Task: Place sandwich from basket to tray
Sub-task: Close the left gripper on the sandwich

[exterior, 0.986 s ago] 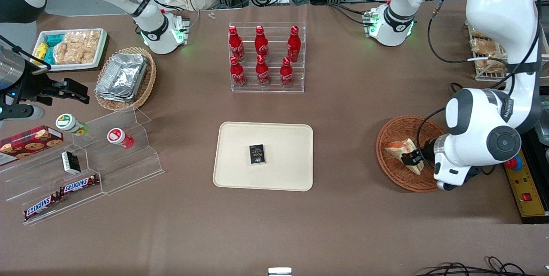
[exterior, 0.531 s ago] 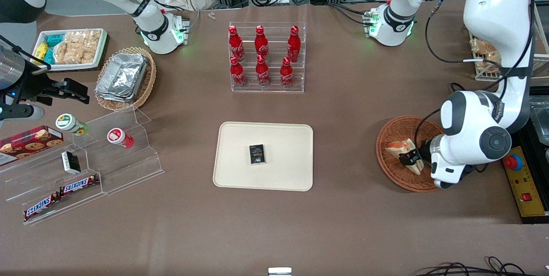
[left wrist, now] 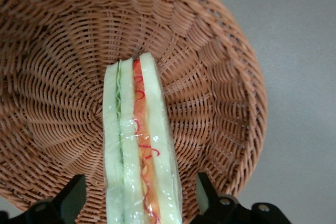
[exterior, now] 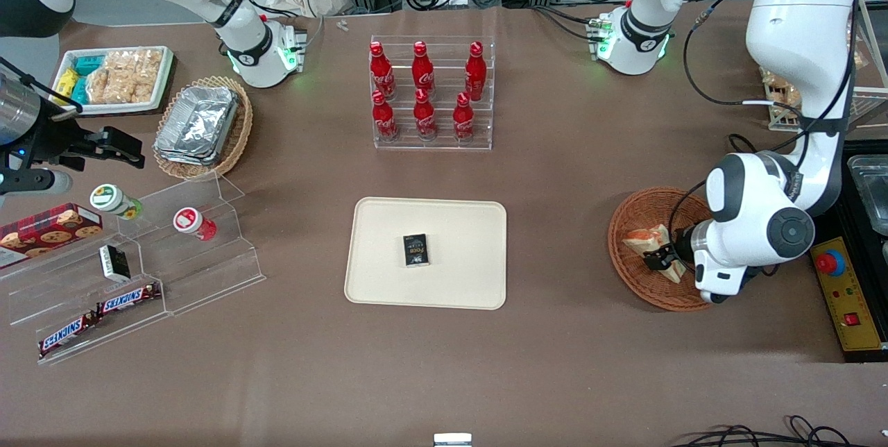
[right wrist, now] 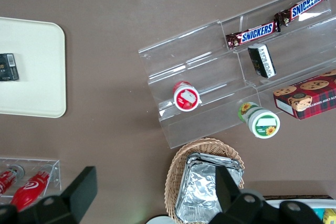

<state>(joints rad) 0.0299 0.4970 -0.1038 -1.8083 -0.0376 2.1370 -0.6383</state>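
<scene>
A: Where was the sandwich [exterior: 648, 239] at that moment?

B: In the reddish-brown wicker basket [exterior: 628, 273], at the right of the front frame; it stood on edge, its wrapped cut face with the orange and green layers turned up toward the wrist camera, which is probably why the arm came at it from above.

A: And the end effector [exterior: 660, 258]?

B: Just above the basket's rim, astride the sandwich [left wrist: 139, 145]; its fingers [left wrist: 67, 199] stood wide, one on each flat bread side, with clear gaps between pad and bread; nothing was gripped yet. That straddle suited a squeeze across the thin dimension, I judged.

A: Was the basket [left wrist: 220, 72] in the way?

B: Its sloped weave left room on both sides; the fingers seemed clear of it.

A: The destination?

B: The cream tray [exterior: 465, 225] lay at the centre of the frame on the brown surface [exterior: 555, 364], well apart from the basket; a small black box [exterior: 415, 250] already sat near its middle, so the bare area around it looked like the sensible landing spot.
</scene>
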